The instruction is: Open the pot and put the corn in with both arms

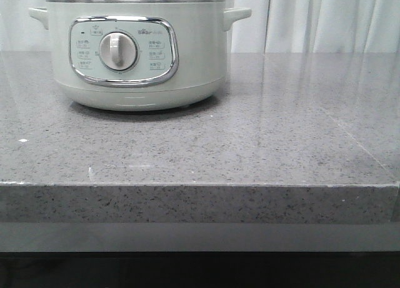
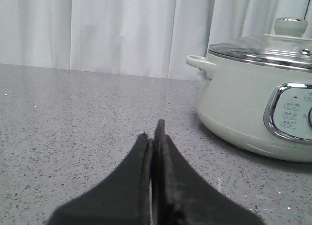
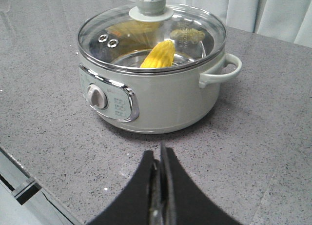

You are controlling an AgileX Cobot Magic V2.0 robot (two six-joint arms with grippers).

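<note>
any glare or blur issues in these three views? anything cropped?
Front view: pale grey-green electric pot cropped at its steel rim; soft streak reflections on the grey speckled countertop. Left wrist view: shut left gripper blurred up close. Right wrist view: glare on the glass lid, yellow corn still readable beneath.

Speckled grey stone table (image 1: pixel 281 132) carries only 1 pot (image 1: pixel 137 57), standing upright.
</note>
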